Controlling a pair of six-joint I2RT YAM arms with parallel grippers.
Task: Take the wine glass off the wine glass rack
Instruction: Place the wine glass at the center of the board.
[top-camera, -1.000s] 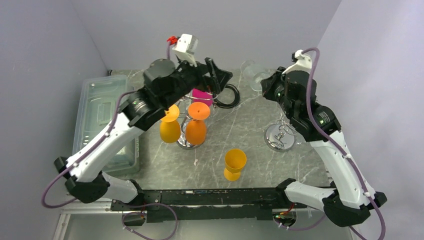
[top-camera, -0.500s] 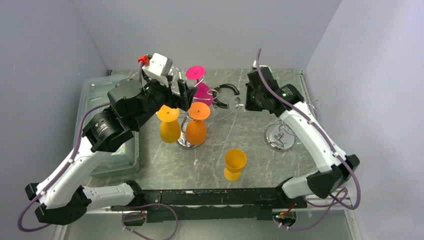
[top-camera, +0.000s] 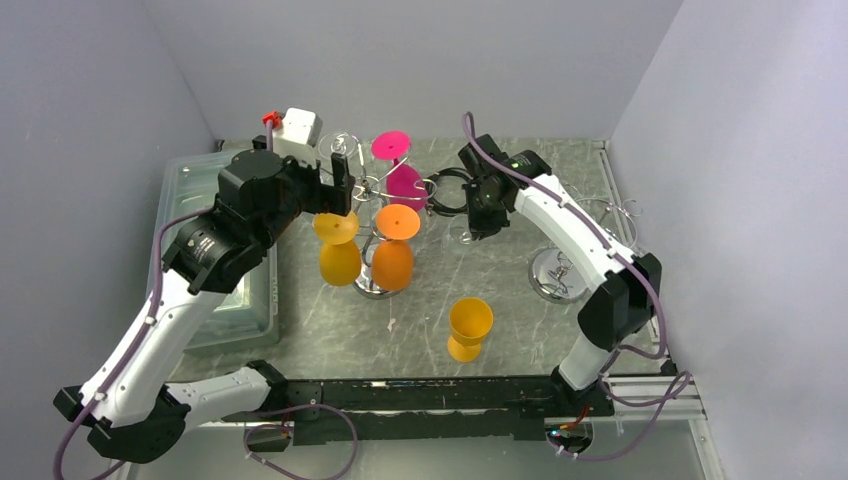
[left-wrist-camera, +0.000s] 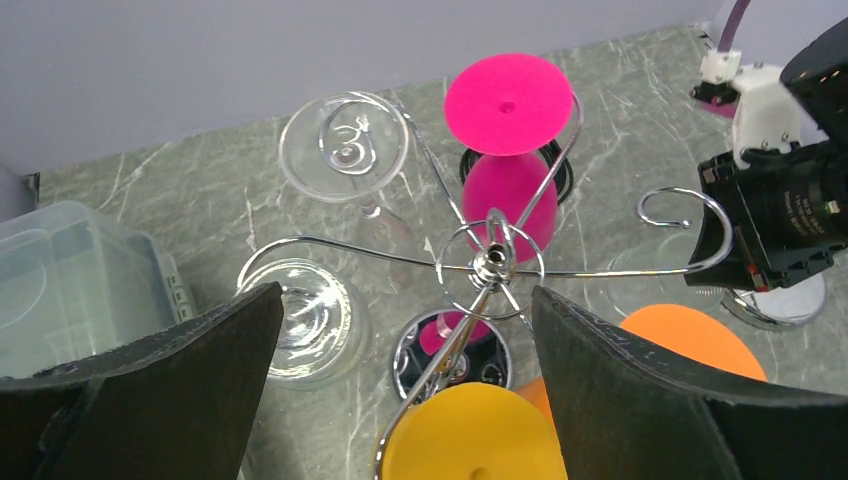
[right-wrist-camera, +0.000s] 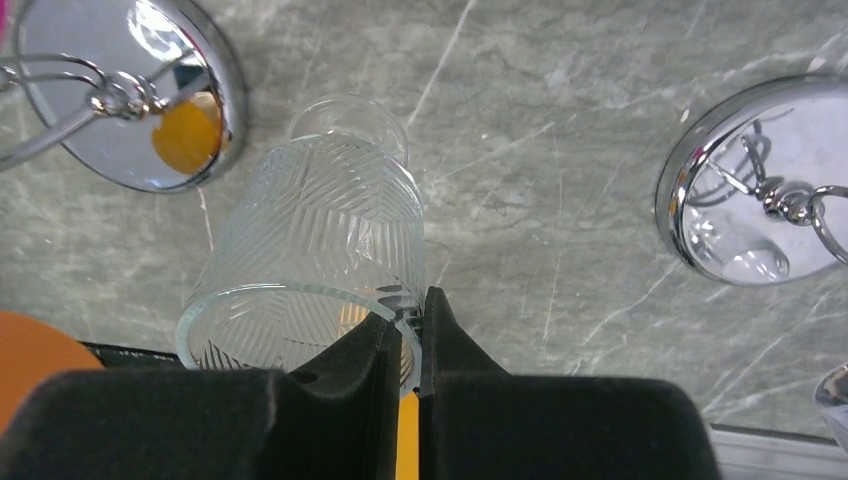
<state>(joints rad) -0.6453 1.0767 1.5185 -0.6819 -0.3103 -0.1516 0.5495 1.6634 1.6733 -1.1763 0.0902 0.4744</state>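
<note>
Wine glass rack (left-wrist-camera: 490, 262), the tall chrome wire stand with a mirror disc base and long curled arms, fills the middle of my left wrist feed. A pink goblet (left-wrist-camera: 508, 88), a clear goblet (left-wrist-camera: 345, 145) and orange and yellow ones hang from it foot-up.

My left gripper (left-wrist-camera: 405, 300) hovers to the left of the rack's hub, fingers spread wide and holding nothing. On the overhead feed, a smaller chrome stand (top-camera: 557, 275) sits at 3 o'clock from the rack.

At roughly 2 o'clock from the rack's base, my right gripper (right-wrist-camera: 415, 315) is pinched tight on the rim of a clear wine glass with a herringbone-cut bowl (right-wrist-camera: 320, 230), one finger inside and one outside. The glass is free of the rack's arms and tilted, with its foot pointing down at the grey marbled table (right-wrist-camera: 560, 120). I cannot tell whether it touches.

I judge the glass light, rigid, slick and brittle. A rim pinch is the weakest hold, so I would squeeze gently and move slowly. The stem, or a grip around the bowl, would be safer.
</note>
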